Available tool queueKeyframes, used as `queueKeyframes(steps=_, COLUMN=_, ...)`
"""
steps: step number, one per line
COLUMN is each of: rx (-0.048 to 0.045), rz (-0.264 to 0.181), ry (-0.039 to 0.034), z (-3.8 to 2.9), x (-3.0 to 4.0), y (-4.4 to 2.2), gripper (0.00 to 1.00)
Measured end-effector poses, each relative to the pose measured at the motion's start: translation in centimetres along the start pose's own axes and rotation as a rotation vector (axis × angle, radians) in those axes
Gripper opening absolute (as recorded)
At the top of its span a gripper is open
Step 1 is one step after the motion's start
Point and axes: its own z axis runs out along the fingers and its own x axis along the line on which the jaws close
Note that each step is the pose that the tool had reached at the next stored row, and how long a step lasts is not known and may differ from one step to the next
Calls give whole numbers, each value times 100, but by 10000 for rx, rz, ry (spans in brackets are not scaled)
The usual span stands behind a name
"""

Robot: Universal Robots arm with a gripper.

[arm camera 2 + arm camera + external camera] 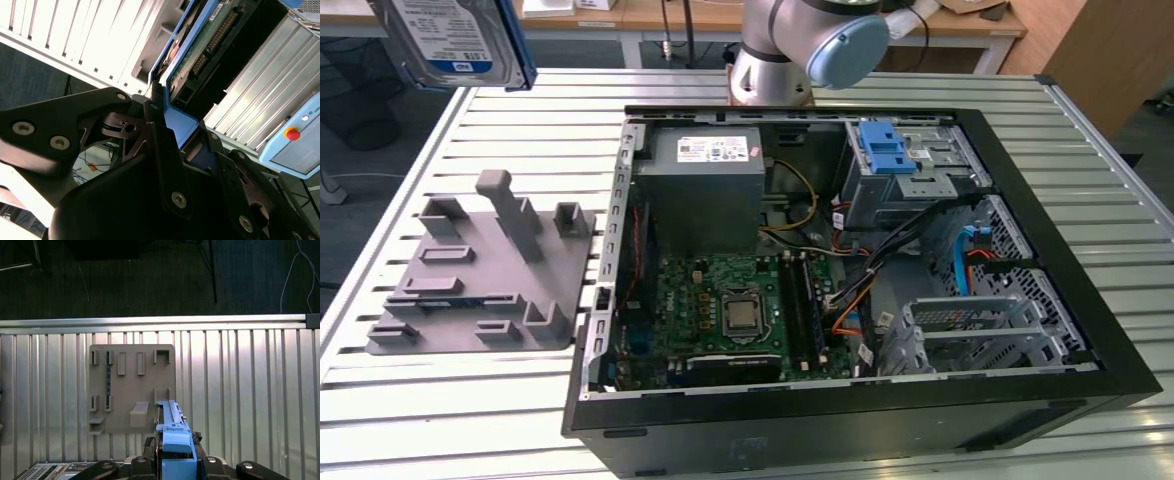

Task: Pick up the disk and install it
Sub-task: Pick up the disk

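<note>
The disk [454, 40] hangs in the air above the table's far corner at the exterior view's left, its blue-and-white label and blue side rails showing. In the second wrist view my gripper [176, 131] is shut on the disk [202, 47], the black fingers [161, 145] clamping a blue rail, with the green circuit board beyond. The first wrist view looks along the disk [172, 432] edge-on, held in the gripper [173, 466] above the grey fixture plate [132, 387].
The open computer case [1067, 240] lies on the slatted table, with a grey power-supply box [707, 190], a motherboard [734, 310], a blue latch [887, 155] on a drive bay, and a metal cage [981, 330]. The grey fixture plate [487, 275] sits to its left in the exterior view.
</note>
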Motion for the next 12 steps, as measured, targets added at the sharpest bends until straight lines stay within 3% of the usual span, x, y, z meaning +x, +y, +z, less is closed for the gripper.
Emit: queueKeyframes(steps=12, rx=1, rz=1, ry=0, z=-1, x=-3, y=-85, gripper=36)
